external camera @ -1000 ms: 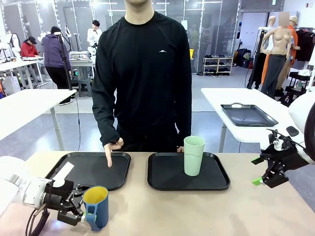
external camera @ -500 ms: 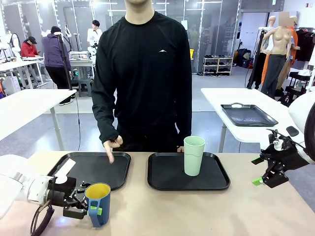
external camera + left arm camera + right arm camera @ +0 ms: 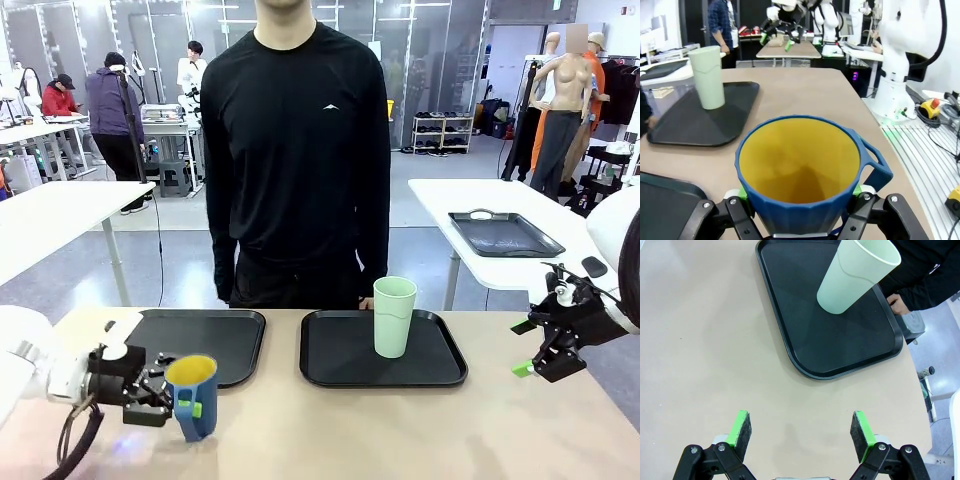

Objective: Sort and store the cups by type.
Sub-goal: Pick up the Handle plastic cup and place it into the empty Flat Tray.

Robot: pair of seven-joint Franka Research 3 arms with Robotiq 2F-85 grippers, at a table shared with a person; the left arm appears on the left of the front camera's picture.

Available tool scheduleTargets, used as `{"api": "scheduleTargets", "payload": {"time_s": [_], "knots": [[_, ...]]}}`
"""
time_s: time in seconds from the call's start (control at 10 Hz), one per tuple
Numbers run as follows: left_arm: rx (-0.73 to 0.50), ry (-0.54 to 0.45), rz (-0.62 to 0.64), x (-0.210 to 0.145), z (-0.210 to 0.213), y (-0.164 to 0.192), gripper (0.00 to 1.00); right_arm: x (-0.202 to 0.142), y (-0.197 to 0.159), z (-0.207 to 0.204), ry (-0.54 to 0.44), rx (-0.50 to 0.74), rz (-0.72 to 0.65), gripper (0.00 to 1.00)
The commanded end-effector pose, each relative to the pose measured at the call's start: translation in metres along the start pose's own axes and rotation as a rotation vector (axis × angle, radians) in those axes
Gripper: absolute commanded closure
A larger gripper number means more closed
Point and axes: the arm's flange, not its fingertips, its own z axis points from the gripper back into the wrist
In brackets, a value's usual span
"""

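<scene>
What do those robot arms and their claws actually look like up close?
Both arms are smooth white shells. The left gripper and the right gripper are black linkage frames, and their jaws carry bright green pads. A black cable loops below the left wrist.

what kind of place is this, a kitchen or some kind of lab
Most likely a robotics lab or data-collection hall, not a kitchen. Other white robot arms work at tables farther back, an identical black tray sits on a neighbouring white table, and people stand at workstations behind.
</scene>
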Motion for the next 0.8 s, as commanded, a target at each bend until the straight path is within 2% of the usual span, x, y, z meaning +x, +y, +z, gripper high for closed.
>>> {"api": "scheduleTargets", "payload": {"time_s": [0.0,0.3,0.4,0.6,0.7], "knots": [[0.06,-0.021,-0.073,0.015,0.025,0.01,0.71,-0.001,-0.002,-0.002,0.0,-0.001,-0.001,0.0],[0.092,-0.015,-0.095,0.031,0.065,0.056,0.71,-0.001,-0.002,-0.002,0.0,-0.001,-0.001,0.0],[0.114,0.028,-0.119,0.031,0.072,0.07,0.71,-0.001,-0.002,-0.002,0.0,-0.001,-0.001,0.0],[0.104,-0.019,-0.142,0.037,0.08,0.07,0.71,-0.001,-0.002,-0.002,0.0,-0.001,-0.001,0.0],[0.137,0.017,-0.121,0.037,0.079,0.067,0.71,-0.001,-0.002,-0.002,0.0,-0.001,-0.001,0.0]]}}
